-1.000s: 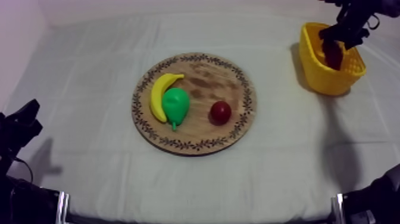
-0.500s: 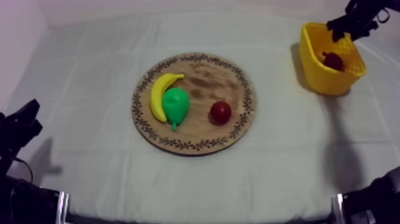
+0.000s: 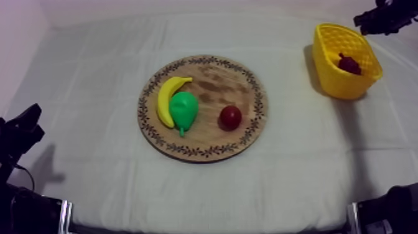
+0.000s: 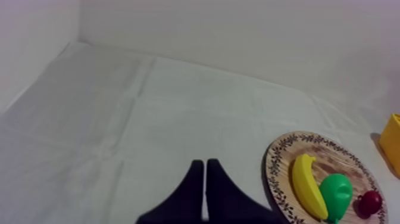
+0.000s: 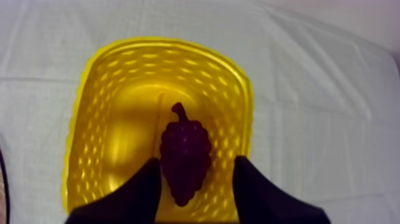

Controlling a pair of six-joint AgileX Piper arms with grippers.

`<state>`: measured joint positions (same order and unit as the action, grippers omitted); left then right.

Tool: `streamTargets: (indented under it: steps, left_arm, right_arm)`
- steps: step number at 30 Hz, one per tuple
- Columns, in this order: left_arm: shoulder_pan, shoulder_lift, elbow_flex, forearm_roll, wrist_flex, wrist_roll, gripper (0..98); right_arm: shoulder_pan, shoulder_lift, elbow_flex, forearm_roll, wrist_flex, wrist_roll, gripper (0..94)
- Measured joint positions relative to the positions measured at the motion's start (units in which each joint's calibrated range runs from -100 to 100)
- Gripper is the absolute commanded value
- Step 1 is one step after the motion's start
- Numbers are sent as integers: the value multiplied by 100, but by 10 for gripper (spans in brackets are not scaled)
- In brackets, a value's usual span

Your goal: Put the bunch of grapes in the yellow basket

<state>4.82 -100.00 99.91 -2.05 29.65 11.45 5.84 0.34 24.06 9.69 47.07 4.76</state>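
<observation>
The bunch of grapes [image 5: 184, 156], dark purple with its stem pointing away from my right gripper [image 5: 196, 164], lies on the floor of the yellow basket [image 5: 89, 113], off the wooden board. The right gripper hangs by the basket's far side with its two black fingers [image 5: 143, 190] partly open, released and holding nothing. From the wrist camera, the grapes show in the gap between the fingers, lower down inside the basket. In the top view the basket stands at the far right of the table [image 3: 93, 74], well apart from the wooden board [image 3: 249, 81], and my right arm comes in at the upper right, close to the basket's far rim. The board is round with a patterned rim and sits at the middle of the grey-white cloth. On it, a yellow banana [image 3: 167, 99] curves along the left part, a green pear [image 3: 184, 110] lies touching the banana's inner side, and a small red fruit [image 3: 231, 116] sits apart to the pear's right. My left gripper [image 4: 205, 164] rests low at the table's left side over bare cloth, apart from the board, its fingers clenched together into a narrow wedge with nothing between them.
</observation>
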Motion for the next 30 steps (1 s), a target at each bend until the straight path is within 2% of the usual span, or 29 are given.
streamTargets:
  steps: [8, 20, 30]
  left_arm:
    - [0, 0, 0, 0, 0, 0, 1]
    - [0, 0, 0, 0, 0, 0, 1]
    - [0, 0, 0, 0, 0, 0, 1]
  right_arm:
    - [-21, -974, 1083, 221, -550, -194, 378]
    - [-131, -2377, 2803, 436, -1102, -434, 274]
    - [-215, -3565, 4391, 740, -1644, -777, 215]
